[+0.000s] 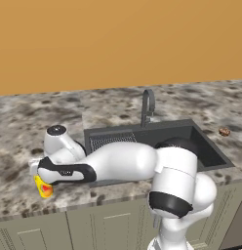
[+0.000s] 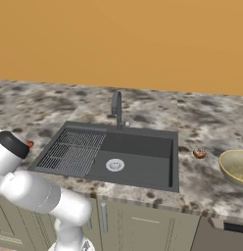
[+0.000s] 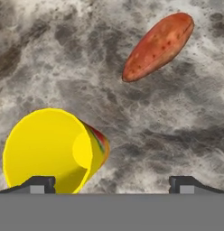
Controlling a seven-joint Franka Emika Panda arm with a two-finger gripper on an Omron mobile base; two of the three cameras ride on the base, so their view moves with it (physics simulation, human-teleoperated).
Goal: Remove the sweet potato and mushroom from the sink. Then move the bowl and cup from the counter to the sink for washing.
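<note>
The yellow cup (image 3: 48,151) with a red mark stands upright on the speckled counter, low and left in the hand view. My gripper (image 3: 112,186) hovers above it, open, with nothing between its fingers; the left fingertip (image 3: 39,184) overlaps the cup's rim. The sweet potato (image 3: 159,45) lies on the counter beyond the cup, apart from it. In the left base view the cup (image 1: 43,187) sits left of the sink (image 1: 167,132), just under my hand. The mushroom (image 2: 199,153) rests on the counter right of the sink (image 2: 143,166). The tan-gold bowl (image 2: 236,166) stands at the far right.
A grey arched faucet (image 2: 116,108) rises behind the basin, and a ribbed drainer grid (image 2: 72,149) fills its left half. The counter's front edge runs close to the cup. An orange wall backs the counter.
</note>
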